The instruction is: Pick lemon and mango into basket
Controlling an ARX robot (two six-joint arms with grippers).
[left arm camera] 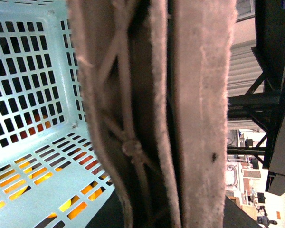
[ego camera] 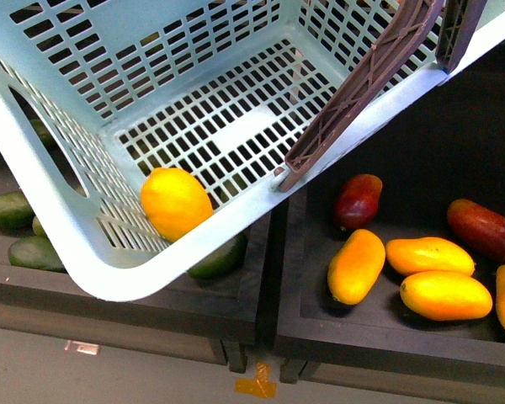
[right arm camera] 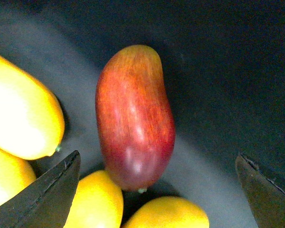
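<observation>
The teal basket (ego camera: 59,219) hangs tilted over the dark crates, and the yellow-orange lemon (ego camera: 175,202) lies in its low front corner. Its brown-grey handles (left arm camera: 152,118) fill the left wrist view. My left gripper is shut on them, and its own fingers do not show. A red mango (right arm camera: 135,116) lies on the dark crate floor directly under my right gripper (right arm camera: 156,161). The black fingers (right arm camera: 52,190) stand wide apart either side of it, open and not touching it. In the front view, red mangoes lie at the middle (ego camera: 358,200) and at the right (ego camera: 486,229); neither arm shows there.
Several yellow-orange mangoes (ego camera: 356,265) crowd the right crate (ego camera: 379,345) around the red ones, and four (right arm camera: 23,114) lie close beside the red mango in the right wrist view. Green mangoes (ego camera: 8,209) fill the left crate under the basket. Grey floor runs in front.
</observation>
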